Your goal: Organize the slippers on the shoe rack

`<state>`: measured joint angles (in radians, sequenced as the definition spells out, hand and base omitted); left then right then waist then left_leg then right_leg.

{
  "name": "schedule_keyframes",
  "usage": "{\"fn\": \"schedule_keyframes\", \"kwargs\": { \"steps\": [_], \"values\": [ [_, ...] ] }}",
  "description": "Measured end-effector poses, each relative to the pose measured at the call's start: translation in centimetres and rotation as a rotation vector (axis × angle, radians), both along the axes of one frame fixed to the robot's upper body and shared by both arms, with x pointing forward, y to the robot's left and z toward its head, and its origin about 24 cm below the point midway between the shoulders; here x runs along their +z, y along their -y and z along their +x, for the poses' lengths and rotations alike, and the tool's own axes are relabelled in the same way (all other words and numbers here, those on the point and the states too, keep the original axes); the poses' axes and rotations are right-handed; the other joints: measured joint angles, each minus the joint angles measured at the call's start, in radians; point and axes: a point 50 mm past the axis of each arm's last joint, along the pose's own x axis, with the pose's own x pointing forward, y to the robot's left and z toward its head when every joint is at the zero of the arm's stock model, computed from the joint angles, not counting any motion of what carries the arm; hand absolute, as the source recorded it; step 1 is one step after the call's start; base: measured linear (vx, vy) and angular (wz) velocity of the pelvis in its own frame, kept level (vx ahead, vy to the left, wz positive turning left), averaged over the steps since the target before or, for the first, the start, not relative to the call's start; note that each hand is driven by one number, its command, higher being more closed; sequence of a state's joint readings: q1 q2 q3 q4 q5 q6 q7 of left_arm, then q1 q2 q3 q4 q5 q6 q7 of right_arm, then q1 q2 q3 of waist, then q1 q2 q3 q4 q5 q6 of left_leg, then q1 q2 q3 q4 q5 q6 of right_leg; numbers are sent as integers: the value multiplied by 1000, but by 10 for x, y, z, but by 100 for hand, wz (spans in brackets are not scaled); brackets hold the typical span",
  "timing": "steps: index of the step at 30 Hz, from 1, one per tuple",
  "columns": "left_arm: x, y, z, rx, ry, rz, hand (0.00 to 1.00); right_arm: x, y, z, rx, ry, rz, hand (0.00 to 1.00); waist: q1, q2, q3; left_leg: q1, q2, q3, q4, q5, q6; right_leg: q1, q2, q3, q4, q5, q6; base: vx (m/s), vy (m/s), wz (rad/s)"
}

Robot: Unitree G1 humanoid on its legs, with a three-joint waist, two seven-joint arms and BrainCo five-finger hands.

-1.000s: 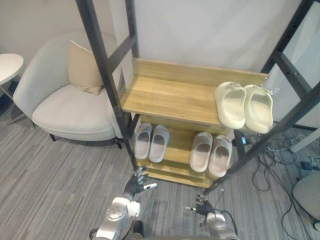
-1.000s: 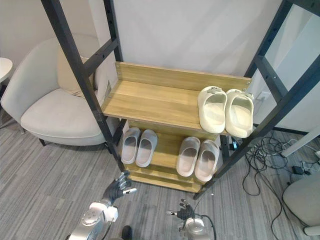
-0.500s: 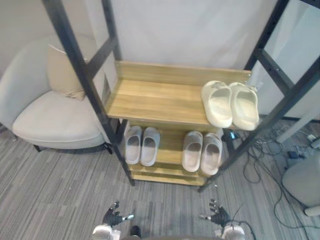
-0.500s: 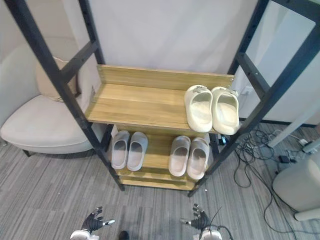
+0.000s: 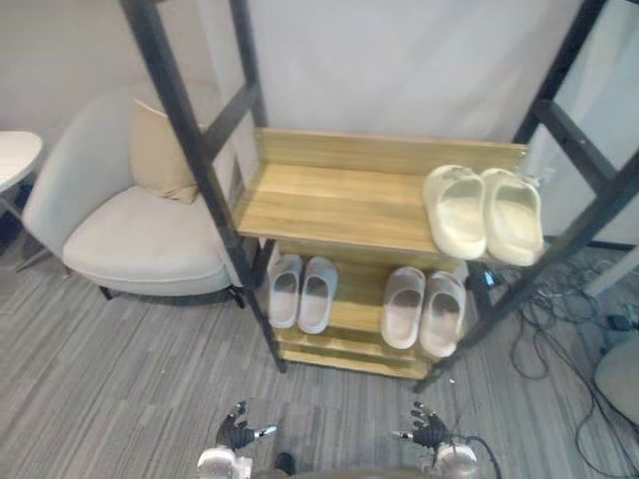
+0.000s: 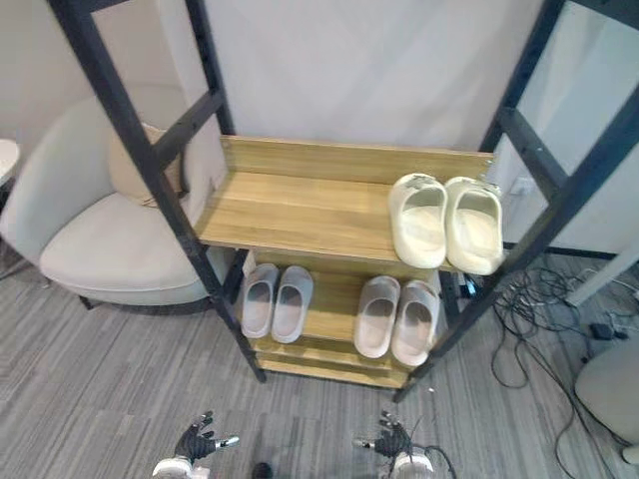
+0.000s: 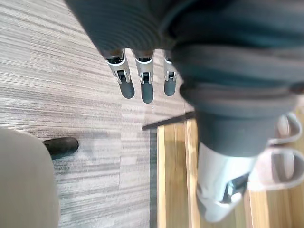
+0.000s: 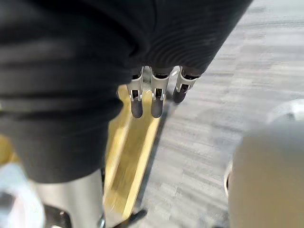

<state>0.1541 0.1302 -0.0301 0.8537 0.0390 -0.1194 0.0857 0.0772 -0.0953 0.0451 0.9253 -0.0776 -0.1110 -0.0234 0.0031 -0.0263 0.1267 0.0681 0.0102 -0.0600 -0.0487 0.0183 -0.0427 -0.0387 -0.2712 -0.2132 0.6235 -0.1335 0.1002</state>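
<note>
A wooden shoe rack (image 5: 339, 205) with a black frame stands ahead. A cream pair of slippers (image 5: 483, 213) lies side by side at the right end of the upper shelf. On the lower shelf lie a grey pair (image 5: 302, 291) on the left and a pinkish-grey pair (image 5: 424, 308) on the right. My left hand (image 5: 238, 432) hangs low over the carpet at the bottom of the view, fingers straight and holding nothing. My right hand (image 5: 429, 432) hangs level with it further right, fingers (image 8: 152, 100) also straight and empty.
A light armchair (image 5: 130, 225) with a beige cushion (image 5: 163, 152) stands left of the rack, and a white round table (image 5: 14, 160) shows at the far left. Loose cables (image 5: 559, 329) lie on the grey carpet to the right of the rack.
The whole picture has shifted, so the camera has moved. The left hand has dropped from a raised spot near the rack's foot to the bottom edge, still spread and empty. The slippers have not moved.
</note>
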Motion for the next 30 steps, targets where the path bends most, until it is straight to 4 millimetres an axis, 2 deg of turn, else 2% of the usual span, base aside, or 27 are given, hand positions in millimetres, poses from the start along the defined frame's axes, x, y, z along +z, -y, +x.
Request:
{"fn": "schedule_keyframes", "kwargs": {
  "steps": [1, 2, 3, 4, 5, 6, 8, 9, 10, 11, 12, 14, 15, 16, 17, 19, 20, 21, 22, 24, 27, 29, 30],
  "values": [
    [1, -1, 5, 0, 11, 3, 0, 1, -3, 1, -2, 8, 7, 0, -5, -9, -1, -39, -5, -75, 22, -1, 0, -3, 45, 92, -32, -70, -5, -37, -90, 184],
    [3, -1, 10, -1, 27, 9, 0, 1, -1, 2, -8, 17, 2, 0, -5, -11, 0, -84, -19, -148, 46, 1, 1, -16, 97, 174, -107, -109, -4, -35, -108, 174],
    [4, -2, 11, 0, 29, 10, 0, 1, -1, 2, -12, 17, 1, 0, -5, -12, 0, -94, -23, -161, 52, 1, 0, -17, 106, 193, -126, -113, -1, -33, -115, 159],
    [4, -2, 12, 1, 31, 13, 0, 2, -1, 4, -22, 28, 0, 0, -5, -22, 5, -122, -47, -197, 58, 11, -7, -14, 129, 265, -212, -110, -2, -51, -152, 128],
    [4, -3, 12, 4, 32, 17, 0, 3, -2, 7, -27, 38, 5, 0, -2, -46, 9, -144, -82, -234, 69, 19, -18, 4, 111, 281, -269, -153, 6, -60, -164, 121],
    [4, -4, 12, 5, 32, 20, 0, 4, -2, 10, -27, 46, 4, 0, 0, -47, 8, -151, -88, -241, 68, 23, -23, 12, 109, 275, -284, -166, 3, -80, -177, 114],
    [3, 14, 16, 4, 42, -30, 0, 8, 6, 18, -47, 67, -12, 0, 3, 27, 23, -211, -65, -314, 67, 52, -50, 27, 133, 153, -347, -153, -17, -68, -139, 111],
    [3, 16, 17, 0, 44, -34, 0, 8, 8, 18, -48, 69, -18, 0, 3, 34, 24, -219, -61, -318, 68, 55, -52, 31, 137, 137, -353, -151, -19, 6, -145, 117],
    [4, 22, 20, -5, 52, -52, 0, 9, 9, 19, -51, 71, -22, 0, 0, 47, 29, -251, -47, -310, 75, 76, -63, 46, 149, 75, -377, -142, -26, 80, -171, 129],
    [5, 24, 25, -14, 63, -56, 0, 8, 5, 19, -57, 72, -12, 0, -2, 42, 36, -287, -33, -210, 92, 88, -33, 67, 150, 13, -391, -137, -32, 80, -171, 132],
    [5, 24, 25, -16, 63, -57, 0, 9, 5, 20, -59, 75, -10, 0, -2, 37, 42, -295, -25, -163, 103, 87, -21, 73, 150, -2, -393, -137, -32, 91, -107, 122],
    [9, 26, 37, -42, 92, -55, 0, 15, 4, 35, -84, 117, -5, 0, -1, 17, 64, -371, 31, 208, 227, 42, 75, 78, 146, -84, -393, -137, -33, 86, -44, 101],
    [10, 26, 38, -43, 95, -54, 0, 16, 4, 38, -84, 124, -7, 0, -1, 15, 67, -380, 38, 250, 245, 36, 85, 78, 146, -92, -392, -137, -33, 137, -8, 96],
    [12, 27, 43, -50, 108, -53, 0, 21, 3, 48, -83, 154, -12, 0, -4, 12, 81, -404, 46, 370, 298, 30, 106, 95, 148, -116, -391, -137, -33, 147, 13, 75],
    [12, 28, 45, -53, 111, -56, 0, 21, 4, 49, -87, 159, -12, 0, -5, 11, 86, -406, 42, 391, 302, 33, 118, 103, 147, -124, -391, -137, -33, 170, 32, 114],
    [13, 32, 46, -63, 117, -63, 0, 23, 9, 51, -100, 170, -21, 0, -8, 13, 89, -400, -6, 410, 257, 63, 164, 132, 129, -176, -409, -133, -43, 185, 108, 135],
    [14, 28, 49, -57, 121, -57, 0, 26, 5, 56, -106, 190, -1, 0, -2, 4, 93, -396, 18, 572, 368, -110, 207, 166, 109, -241, -441, -155, -14, 239, 171, 105],
    [14, 27, 49, -57, 117, -52, 0, 27, 3, 58, -105, 200, 4, 0, -1, 10, 92, -402, 45, 611, 459, -177, 220, 172, 105, -254, -437, -166, -2, 287, 158, 73],
    [10, 26, 45, -55, 89, -49, 0, 30, 4, 61, -114, 215, 8, 0, -8, 44, 97, -395, 78, 631, 517, -255, 180, 188, 134, -263, -415, -176, 14, 273, 80, 57],
    [11, 29, 49, -74, 91, -54, 0, 25, 4, 53, -122, 188, 13, 0, -22, 37, 98, -350, -12, 572, 402, -205, 191, 197, 112, -260, -423, -156, -2, 205, 132, 82],
    [10, 29, 48, -74, 85, -52, 0, 23, 4, 49, -118, 172, 10, 0, -16, 35, 97, -318, -55, 521, 354, -191, 193, 179, 114, -250, -378, -151, 3, 89, 129, 62],
    [8, 26, 44, -73, 67, -45, 0, 24, 0, 53, -91, 181, 11, 0, -14, 36, 97, -276, -83, 469, 292, -187, 196, 98, 70, -212, -143, -160, 16, 40, 132, 45],
    [7, 26, 43, -78, 64, -43, 0, 24, 0, 53, -83, 178, 11, 0, -17, 36, 97, -263, -91, 453, 274, -181, 190, 77, 60, -202, -90, -161, 14, 47, 165, 73]
  ]
}}
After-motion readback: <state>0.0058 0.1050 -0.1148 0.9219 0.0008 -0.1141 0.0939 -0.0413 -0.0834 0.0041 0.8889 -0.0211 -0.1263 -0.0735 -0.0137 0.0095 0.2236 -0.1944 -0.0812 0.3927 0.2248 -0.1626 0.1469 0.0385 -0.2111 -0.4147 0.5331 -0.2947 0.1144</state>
